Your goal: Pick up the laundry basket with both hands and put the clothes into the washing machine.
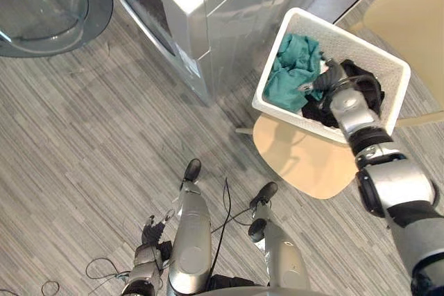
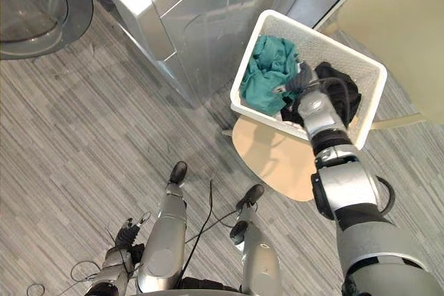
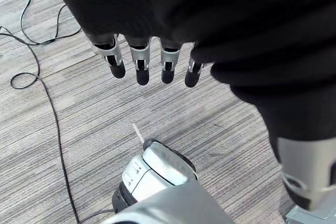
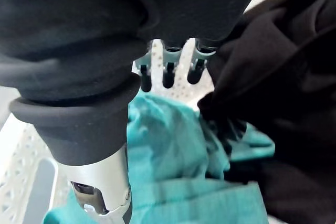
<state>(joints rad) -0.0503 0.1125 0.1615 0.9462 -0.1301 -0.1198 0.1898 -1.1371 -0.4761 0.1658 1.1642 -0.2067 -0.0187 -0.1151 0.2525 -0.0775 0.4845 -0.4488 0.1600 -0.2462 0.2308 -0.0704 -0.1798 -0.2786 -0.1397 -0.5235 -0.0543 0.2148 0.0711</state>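
View from the head of the robot over a grey plank floor [image 1: 83, 143]. Nearest, the left hand [image 3: 140, 60] hung low beside the body above the floor, its fingers [image 3: 169, 62] straight, slightly apart and pointing downward, holding nothing. Farther out, on the right, a round stool [image 1: 305, 164] of pale wood carried the laundry basket [image 1: 347, 36], a white rectangular container with perforated walls that overhung the seat on its far side. The basket held two kinds of clothing. A crumpled teal garment [image 1: 291, 74] filled the half towards the washing machine, and a black garment [image 1: 319, 112] lay bunched in the other half, against the near wall. The right arm reached in over the near rim. The right hand [image 1: 329, 80] was inside the basket above the clothes, its fingers [image 4: 168, 72] loosely extended and side by side over the teal garment, the black garment just beside them. They were open and held nothing, and whether the tips touched the cloth could not be told. Neither hand was on the basket's rim. Farthest, the silver washing machine [image 1: 208, 5] stood close beside the basket, its round glass door [image 1: 48, 5] swung fully open to the left. All clothes were in the basket.
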